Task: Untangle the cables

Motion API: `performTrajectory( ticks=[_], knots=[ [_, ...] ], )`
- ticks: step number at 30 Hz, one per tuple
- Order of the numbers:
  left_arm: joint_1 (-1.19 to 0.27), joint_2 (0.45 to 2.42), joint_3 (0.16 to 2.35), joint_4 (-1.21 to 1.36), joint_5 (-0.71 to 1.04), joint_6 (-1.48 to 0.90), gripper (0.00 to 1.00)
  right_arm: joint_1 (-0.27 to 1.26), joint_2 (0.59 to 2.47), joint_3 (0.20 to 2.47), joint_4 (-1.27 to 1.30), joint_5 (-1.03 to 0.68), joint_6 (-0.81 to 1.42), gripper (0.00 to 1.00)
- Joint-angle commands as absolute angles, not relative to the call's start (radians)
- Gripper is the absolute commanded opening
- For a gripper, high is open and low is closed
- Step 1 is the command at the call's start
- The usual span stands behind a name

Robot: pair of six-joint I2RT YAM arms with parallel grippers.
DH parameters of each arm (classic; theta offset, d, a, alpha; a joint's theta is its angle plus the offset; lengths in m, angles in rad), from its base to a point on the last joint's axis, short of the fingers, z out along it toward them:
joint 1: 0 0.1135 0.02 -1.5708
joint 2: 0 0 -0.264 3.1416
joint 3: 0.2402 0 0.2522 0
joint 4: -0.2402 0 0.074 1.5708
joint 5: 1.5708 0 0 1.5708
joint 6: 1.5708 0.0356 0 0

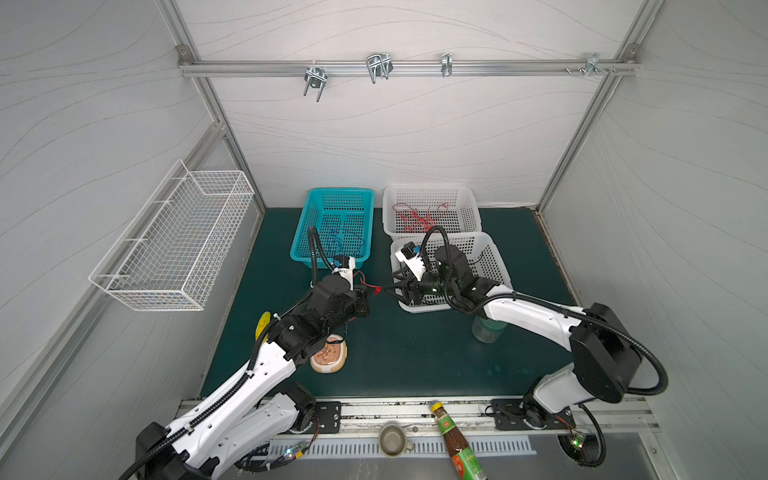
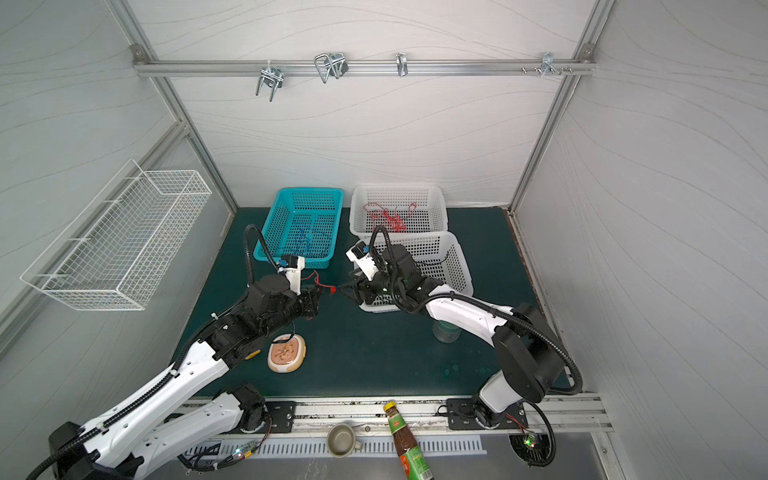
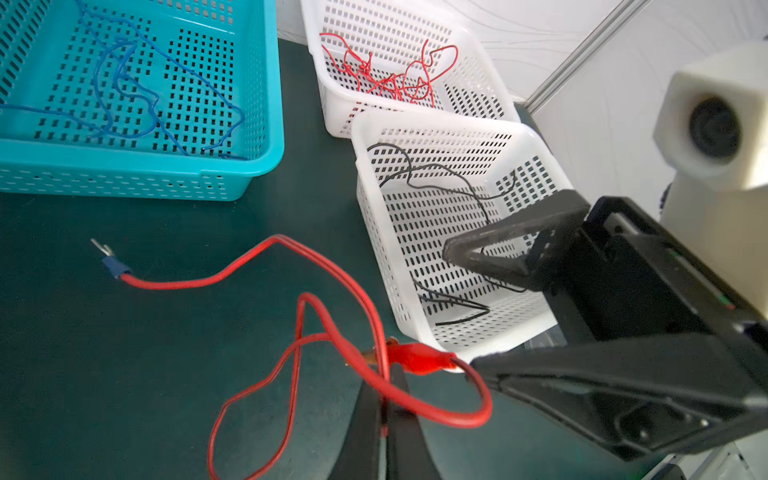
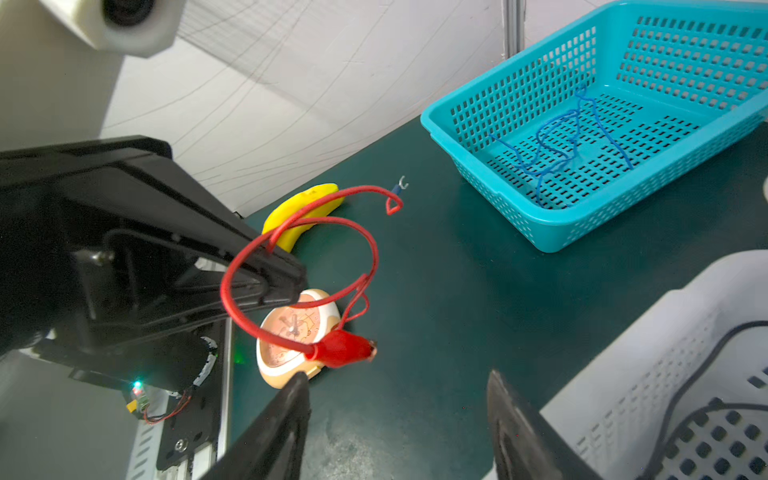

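Note:
A thick red cable [image 3: 232, 270] loops above the green mat, and my left gripper [image 3: 386, 374] is shut on it near its red clip end [image 3: 419, 358]. Its other end carries a blue fork terminal [image 3: 110, 264]. My right gripper [image 4: 397, 376] is open, its fingertips just short of the red clip [image 4: 343, 348] and not touching it. In a top view the two grippers meet tip to tip at the clip [image 1: 377, 289]. Thin blue cables [image 3: 124, 83] lie in the teal basket [image 1: 303, 253]. Tangled thin red cables [image 3: 386, 79] and a black cable [image 3: 436, 174] each lie in a white basket.
A yellow banana toy [image 4: 299, 208] and a round beige toy [image 1: 330, 355] lie under the left arm. A glass jar [image 1: 486, 328] stands beneath the right arm. A wire basket [image 1: 174, 241] hangs on the left wall. A sauce bottle [image 1: 457, 444] and a cup [image 1: 392, 440] sit at the front rail.

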State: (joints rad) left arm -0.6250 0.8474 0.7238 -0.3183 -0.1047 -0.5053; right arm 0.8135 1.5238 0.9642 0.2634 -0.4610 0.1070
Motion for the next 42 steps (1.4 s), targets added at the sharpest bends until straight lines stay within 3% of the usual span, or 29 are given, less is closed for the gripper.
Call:
performTrajectory(
  ticks=[1,19,24,35,42],
  knots=[
    [-0.630,0.846,0.778,-0.219,-0.066,-0.528,0.00,0.828,1.547,0.968,0.332,-0.510,0.132,0.67],
    [-0.630,0.849,0.729,-0.076,0.032,-0.607,0.00,0.854,1.691,1.020,0.511,-0.487,0.266,0.65],
    [-0.630,0.845,0.716,-0.057,0.041,-0.627,0.00,0.855,1.721,1.032,0.542,-0.441,0.300,0.52],
    [-0.629,0.819,0.701,-0.078,0.000,-0.627,0.00,0.854,1.730,1.029,0.568,-0.423,0.321,0.13],
    [-0.629,0.821,0.706,-0.113,-0.026,-0.615,0.00,0.854,1.717,1.031,0.545,-0.416,0.306,0.04]
  ],
)
